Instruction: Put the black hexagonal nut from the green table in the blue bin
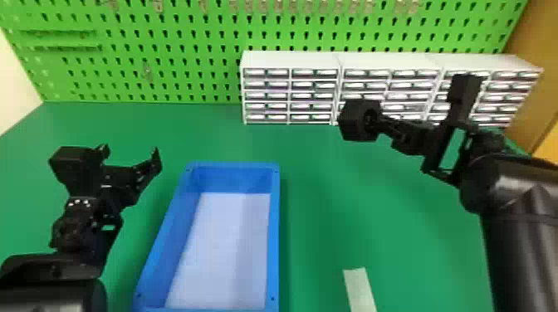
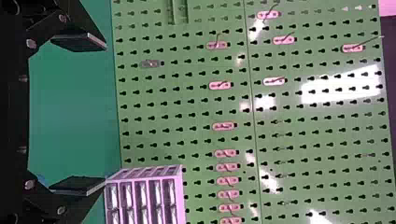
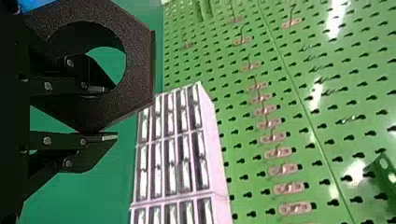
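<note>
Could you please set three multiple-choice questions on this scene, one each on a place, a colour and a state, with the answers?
1. Where is the black nut?
A. In the blue bin
B. In the right gripper
C. On top of the drawers

2. What colour is the pegboard?
A. Green
B. Orange
C. White

3. How is the left gripper?
A. Shut on the bin's rim
B. Shut on the nut
C. Open

Answers:
1: B, the right wrist view shows the nut's wall between that gripper's two fingers.
2: A, its holed surface is green behind the table.
3: C, its two fingers stand wide apart in the left wrist view.
</note>
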